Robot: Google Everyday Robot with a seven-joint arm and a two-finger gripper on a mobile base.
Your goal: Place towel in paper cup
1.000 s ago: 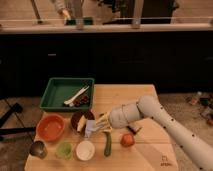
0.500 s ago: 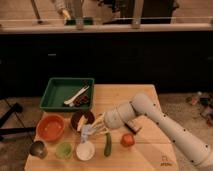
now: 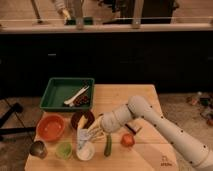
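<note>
A white paper cup (image 3: 85,152) stands near the front edge of the wooden table (image 3: 131,98). My gripper (image 3: 96,131) is just above and to the right of the cup. It is shut on a white towel (image 3: 82,137), which hangs from it down onto the cup's rim. My white arm (image 3: 150,116) reaches in from the right.
A green tray (image 3: 54,98) holding utensils is at the back left. An orange bowl (image 3: 50,128), a dark bowl (image 3: 79,119), a metal cup (image 3: 38,148) and a green cup (image 3: 63,149) stand around the paper cup. A green vegetable (image 3: 107,145) and a red fruit (image 3: 128,140) lie to its right.
My gripper has moved a little left and toward the front edge of the table with the towel, bringing it further over the paper cup.
</note>
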